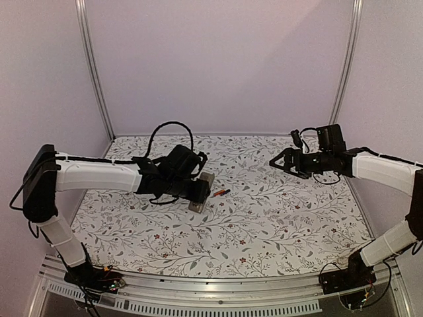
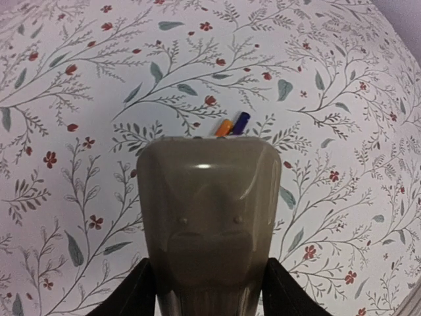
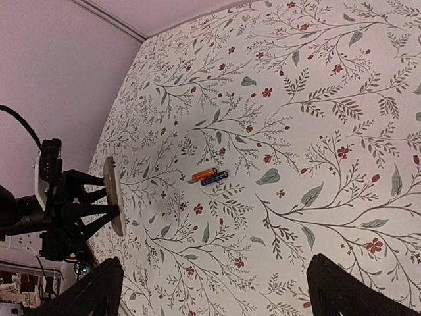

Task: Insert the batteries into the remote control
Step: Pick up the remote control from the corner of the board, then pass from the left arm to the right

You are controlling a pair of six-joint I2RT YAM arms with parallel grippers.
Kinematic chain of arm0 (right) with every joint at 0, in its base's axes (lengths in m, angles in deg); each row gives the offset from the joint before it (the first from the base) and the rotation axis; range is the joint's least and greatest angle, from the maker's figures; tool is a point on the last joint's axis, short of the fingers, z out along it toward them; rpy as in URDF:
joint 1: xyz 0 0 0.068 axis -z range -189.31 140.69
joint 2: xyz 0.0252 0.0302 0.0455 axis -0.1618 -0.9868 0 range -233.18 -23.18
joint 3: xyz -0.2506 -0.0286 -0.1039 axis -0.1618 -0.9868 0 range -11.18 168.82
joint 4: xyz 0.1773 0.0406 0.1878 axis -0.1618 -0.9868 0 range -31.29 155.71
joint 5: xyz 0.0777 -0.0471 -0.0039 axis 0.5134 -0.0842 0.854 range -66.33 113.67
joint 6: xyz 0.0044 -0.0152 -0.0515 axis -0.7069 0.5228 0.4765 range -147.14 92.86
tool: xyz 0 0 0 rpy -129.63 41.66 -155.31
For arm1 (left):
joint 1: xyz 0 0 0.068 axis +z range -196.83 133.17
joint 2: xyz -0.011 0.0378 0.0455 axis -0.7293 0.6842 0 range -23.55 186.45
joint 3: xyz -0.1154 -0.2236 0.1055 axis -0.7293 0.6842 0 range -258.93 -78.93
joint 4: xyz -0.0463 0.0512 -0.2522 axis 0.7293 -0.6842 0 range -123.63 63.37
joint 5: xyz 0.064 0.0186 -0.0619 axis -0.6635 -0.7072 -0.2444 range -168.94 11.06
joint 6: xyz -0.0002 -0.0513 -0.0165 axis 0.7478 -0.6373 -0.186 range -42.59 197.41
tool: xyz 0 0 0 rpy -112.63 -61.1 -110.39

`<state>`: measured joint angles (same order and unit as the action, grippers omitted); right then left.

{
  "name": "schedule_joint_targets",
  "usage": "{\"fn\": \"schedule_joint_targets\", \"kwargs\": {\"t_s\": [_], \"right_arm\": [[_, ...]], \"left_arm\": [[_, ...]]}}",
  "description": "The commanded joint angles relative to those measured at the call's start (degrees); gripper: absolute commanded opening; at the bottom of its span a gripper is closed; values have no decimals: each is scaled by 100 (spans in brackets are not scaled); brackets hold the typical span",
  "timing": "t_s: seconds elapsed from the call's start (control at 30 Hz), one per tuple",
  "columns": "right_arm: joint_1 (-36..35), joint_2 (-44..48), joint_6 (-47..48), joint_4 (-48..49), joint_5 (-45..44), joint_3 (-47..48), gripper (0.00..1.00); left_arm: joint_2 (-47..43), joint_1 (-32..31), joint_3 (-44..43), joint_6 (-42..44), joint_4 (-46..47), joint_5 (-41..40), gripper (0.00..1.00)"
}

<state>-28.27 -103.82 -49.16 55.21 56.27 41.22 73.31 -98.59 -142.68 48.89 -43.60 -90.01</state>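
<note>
My left gripper (image 1: 193,187) is shut on the remote control (image 1: 202,191), black fingers (image 2: 129,296) pressing on both of its long sides. The grey-beige back of the remote control (image 2: 209,210) fills the middle of the left wrist view. Seen from the right wrist, the remote control (image 3: 114,196) shows edge-on. Two batteries lie side by side on the cloth just beyond its far end, one orange (image 2: 224,127) (image 3: 204,174) and one dark blue (image 2: 241,122) (image 3: 215,178); from above they look like one small streak (image 1: 221,193). My right gripper (image 1: 277,162) (image 3: 217,296) hangs open at the right, well away from them.
A floral tablecloth (image 1: 277,224) covers the table. Lilac walls with metal corner posts (image 1: 96,72) close in the back and sides. A black cable (image 1: 173,127) loops above my left wrist.
</note>
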Motion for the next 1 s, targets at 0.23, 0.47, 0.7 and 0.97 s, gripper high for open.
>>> {"fn": "schedule_joint_targets", "kwargs": {"t_s": [0.23,0.47,0.7,0.97], "right_arm": [[-788,-155,-1032,893,519,-127,96],[-1269,-513,-1172,1072,711,102,89],[-1636,-802,-1236,1401,795,98,72],[-1734,-1133,-1693,2008,1059,94,51]], "left_arm": [[559,-885,-938,974,950,145,51],[794,-1155,-1175,1024,1006,9,49],[709,-1177,-1024,943,1300,81,47],[692,-1213,-973,953,1415,119,45]]}}
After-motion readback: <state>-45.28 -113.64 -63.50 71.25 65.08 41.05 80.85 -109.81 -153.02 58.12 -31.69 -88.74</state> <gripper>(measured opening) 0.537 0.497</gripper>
